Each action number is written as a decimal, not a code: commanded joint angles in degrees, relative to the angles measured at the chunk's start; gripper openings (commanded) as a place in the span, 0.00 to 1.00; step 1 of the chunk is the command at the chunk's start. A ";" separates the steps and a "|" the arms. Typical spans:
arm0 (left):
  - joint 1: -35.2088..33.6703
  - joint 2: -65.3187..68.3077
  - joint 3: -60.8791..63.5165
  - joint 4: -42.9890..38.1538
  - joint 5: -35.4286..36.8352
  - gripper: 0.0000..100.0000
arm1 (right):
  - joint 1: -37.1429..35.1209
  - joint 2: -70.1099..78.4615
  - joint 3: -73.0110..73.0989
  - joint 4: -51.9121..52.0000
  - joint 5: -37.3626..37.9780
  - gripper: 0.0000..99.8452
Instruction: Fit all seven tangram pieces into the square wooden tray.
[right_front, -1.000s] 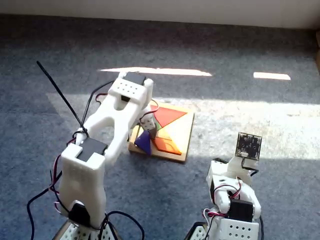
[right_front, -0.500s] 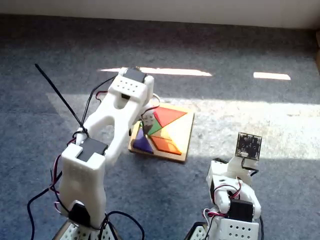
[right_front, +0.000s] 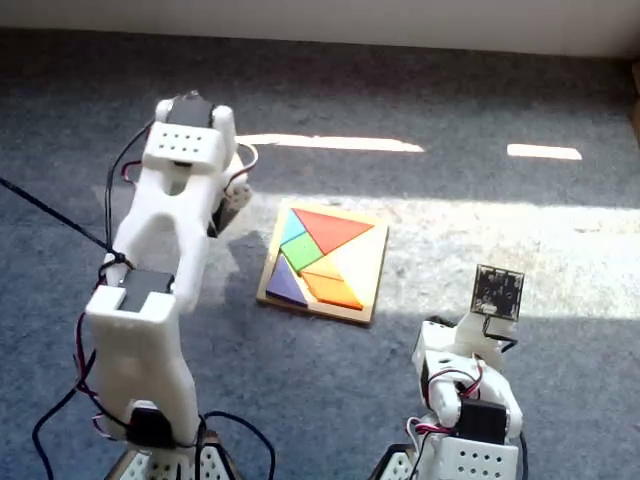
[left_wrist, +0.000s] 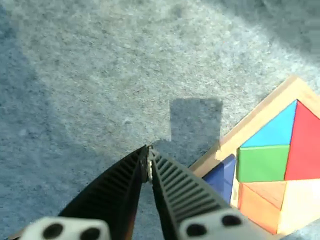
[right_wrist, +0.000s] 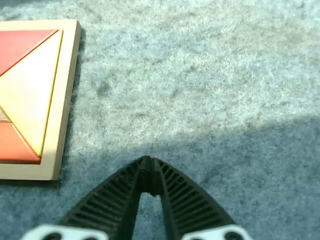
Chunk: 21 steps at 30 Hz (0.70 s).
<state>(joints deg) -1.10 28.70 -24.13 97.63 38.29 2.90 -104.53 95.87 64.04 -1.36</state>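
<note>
The square wooden tray (right_front: 376, 268) lies on the carpet mid-table, filled with coloured tangram pieces: a red triangle (right_front: 330, 229), a light blue piece (right_front: 292, 228), a green square (right_front: 301, 251), a purple triangle (right_front: 284, 286), an orange piece (right_front: 330, 289) and a pale yellow triangle (right_front: 357, 259). My left gripper (left_wrist: 148, 155) hangs shut and empty over bare carpet just left of the tray (left_wrist: 260, 112). My right gripper (right_wrist: 148, 172) is shut and empty, low over the carpet beside the tray's right edge (right_wrist: 62, 120). The right arm (right_front: 465, 385) sits folded at the front right.
Grey-blue carpet (right_front: 500, 120) covers the whole work surface, with sunlit bands across the middle. The left arm (right_front: 165, 260) stands tall to the left of the tray. Loose black cables (right_front: 60, 215) trail beside it.
The left arm has pulled back from over the tray's left corner and swung left. The purple triangle now lies flat in the tray. The right arm has not moved.
</note>
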 joint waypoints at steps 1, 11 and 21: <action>-5.32 -4.35 -2.95 0.35 0.18 0.00 | 0.40 -0.66 7.16 -1.36 0.18 0.01; -14.81 -2.07 -0.75 -9.58 0.26 0.00 | -6.64 -0.66 -10.33 -1.71 0.18 0.01; -17.27 -0.66 -0.22 -9.76 -4.22 0.00 | -32.48 8.84 -23.43 -8.04 1.58 0.01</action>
<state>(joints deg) -17.98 28.70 -24.13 88.48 36.97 -25.85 -102.33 77.05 60.97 -1.27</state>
